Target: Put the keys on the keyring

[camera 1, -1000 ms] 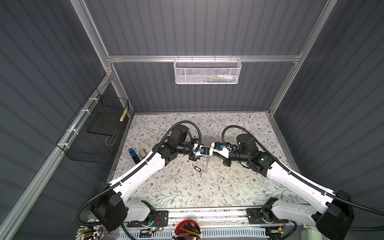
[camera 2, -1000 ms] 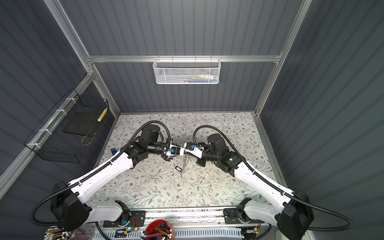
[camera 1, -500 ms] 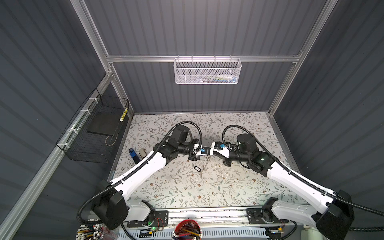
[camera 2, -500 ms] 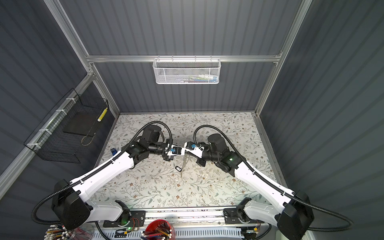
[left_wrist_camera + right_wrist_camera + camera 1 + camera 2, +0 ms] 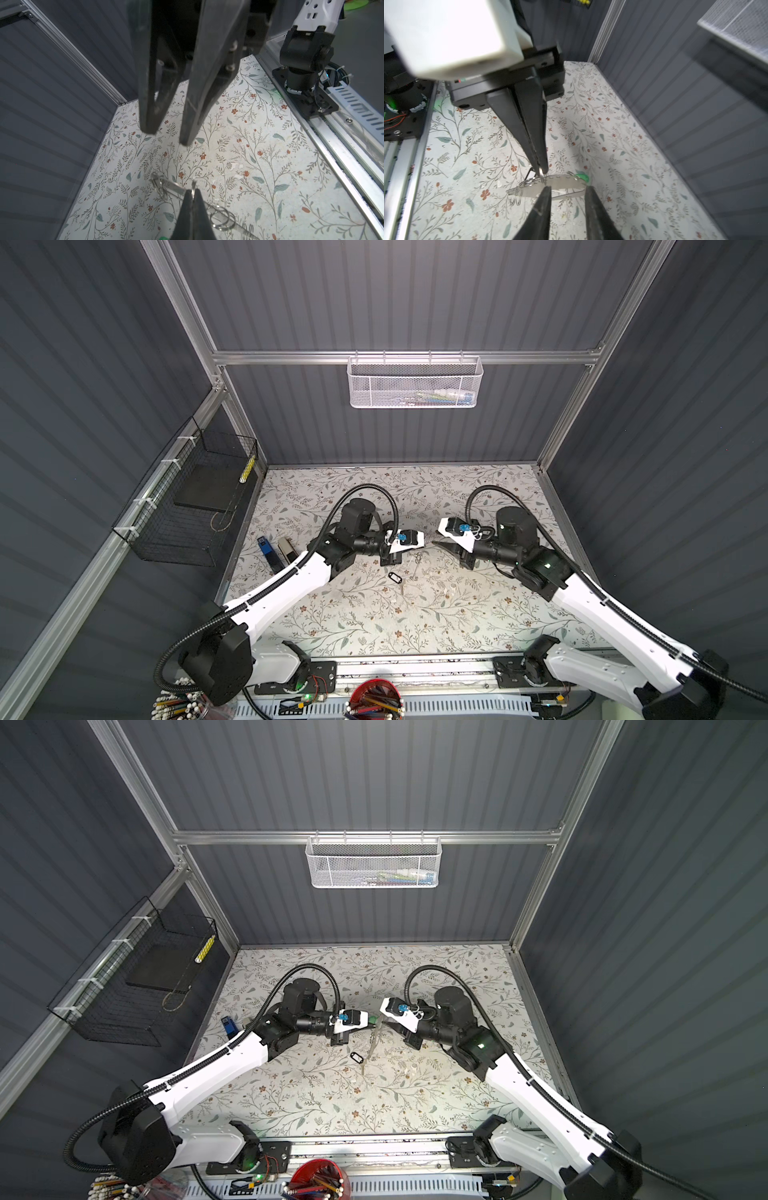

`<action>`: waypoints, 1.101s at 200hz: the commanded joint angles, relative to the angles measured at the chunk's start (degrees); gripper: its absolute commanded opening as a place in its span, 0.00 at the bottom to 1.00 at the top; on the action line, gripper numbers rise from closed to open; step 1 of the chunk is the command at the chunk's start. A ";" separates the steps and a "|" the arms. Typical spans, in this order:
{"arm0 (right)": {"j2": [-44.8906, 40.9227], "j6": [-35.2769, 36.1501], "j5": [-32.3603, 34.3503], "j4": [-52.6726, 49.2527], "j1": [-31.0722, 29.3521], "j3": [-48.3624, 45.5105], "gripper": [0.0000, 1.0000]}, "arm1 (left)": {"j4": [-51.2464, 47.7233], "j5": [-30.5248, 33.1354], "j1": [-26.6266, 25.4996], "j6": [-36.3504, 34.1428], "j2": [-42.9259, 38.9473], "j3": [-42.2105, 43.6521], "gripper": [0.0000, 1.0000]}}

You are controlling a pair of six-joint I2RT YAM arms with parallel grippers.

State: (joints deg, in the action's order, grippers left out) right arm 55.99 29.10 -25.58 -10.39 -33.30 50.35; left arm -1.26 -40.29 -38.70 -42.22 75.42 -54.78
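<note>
The keyring [image 5: 560, 184] is hard to read from above. In both top views it is only a pale, half see-through sliver in the air over the middle of the desk [image 5: 374, 626], running toward 6 o'clock from where the two arms meet. The right wrist view shows it better: a thin, flat, clear plate with a curved edge. Fine wire loops [image 5: 517, 198] are bunched at one end. Its oval cutout cannot be made out.

The left gripper [image 5: 542, 166] has long, black, tapered jaws pressed together on one small bright metal ring at the plate's edge, and the plate hangs from it. The right gripper [image 5: 166, 138] sits close to the plate without touching it. Its jaws are a moderate gap apart with nothing between them.

The green plastic tag [image 5: 582, 177] peeks out from behind the plate's far end, mostly hidden, and its key is not visible. The black-rimmed clear tag [image 5: 395, 577] shows as a small dark oval at 7 o'clock of the keyring. Whether it dangles or lies on the desk cannot be told, and its key is too small to be sure of.

At the desk's 9 o'clock edge lie a blue stapler [image 5: 266, 552] and a grey stapler [image 5: 286, 549], both partly covered by the left arm. The desk surface is a scuffed floral print.
</note>
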 commanded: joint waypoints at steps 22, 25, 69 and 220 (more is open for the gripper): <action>-3.50 -3.53 -4.28 -1.95 1.76 -1.99 0.36 | 17.16 -3.84 -0.15 14.47 -2.93 3.81 0.00; -3.74 -3.77 -4.37 -1.72 1.75 -2.20 0.36 | 18.03 -3.95 -0.15 14.97 -3.11 4.10 0.00; -5.14 -6.98 -6.80 2.38 1.68 -4.47 0.35 | 26.31 -5.25 -0.15 21.07 -4.90 6.33 0.00; -0.09 -6.26 -11.79 8.58 0.72 0.07 0.32 | 29.39 -9.76 -0.15 22.98 -4.49 6.62 0.00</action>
State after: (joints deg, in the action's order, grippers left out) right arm 56.69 22.13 -36.14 -3.70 -32.32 48.14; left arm 29.26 -48.21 -38.70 -17.96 70.74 -47.92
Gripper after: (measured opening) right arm 0.324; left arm 0.047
